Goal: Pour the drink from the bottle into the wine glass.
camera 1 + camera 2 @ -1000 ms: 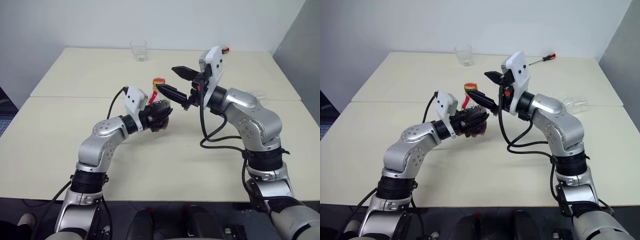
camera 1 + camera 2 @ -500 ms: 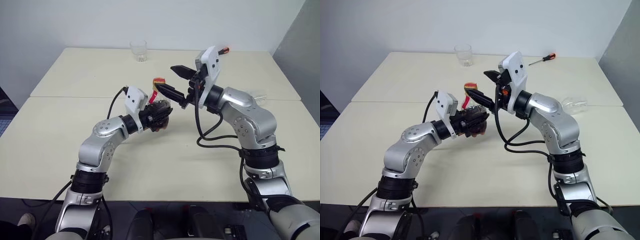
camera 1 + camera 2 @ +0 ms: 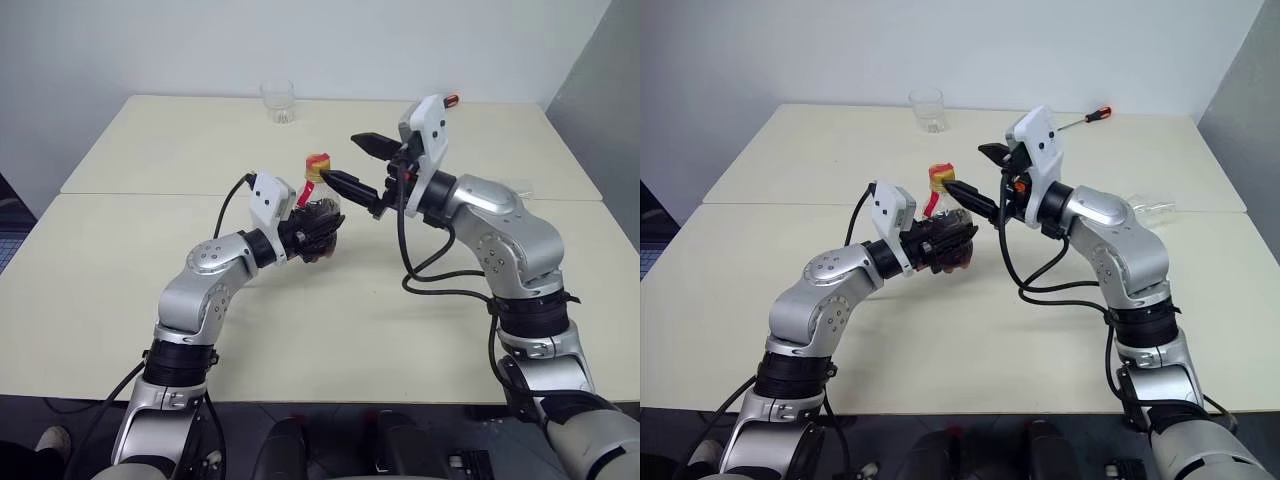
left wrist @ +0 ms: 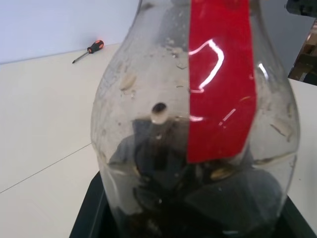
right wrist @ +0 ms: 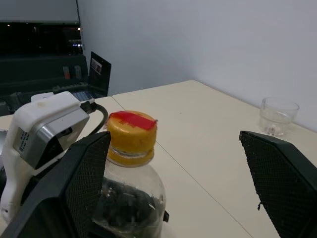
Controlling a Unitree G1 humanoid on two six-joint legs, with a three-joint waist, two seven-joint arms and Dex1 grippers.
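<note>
The bottle (image 3: 948, 228), upright and with dark drink (image 4: 198, 198) low in its rounded body, was held clear of the table (image 3: 940, 330) by the left gripper (image 3: 952, 240), whose fingers were closed around its body. The right gripper (image 3: 973, 172) was held level with the yellow-and-red cap (image 5: 132, 134), its fingers spread wide, one just beside the cap and the other well apart from it. A clear tumbler (image 3: 927, 109) and a screwdriver (image 3: 1087, 118) were seen near the far edge of the table.

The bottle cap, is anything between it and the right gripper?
Nothing visible blocks it. The open right gripper is beside the yellow cap of the bottle, which the left gripper holds. One finger is next to the cap, the other is wide of it.
</note>
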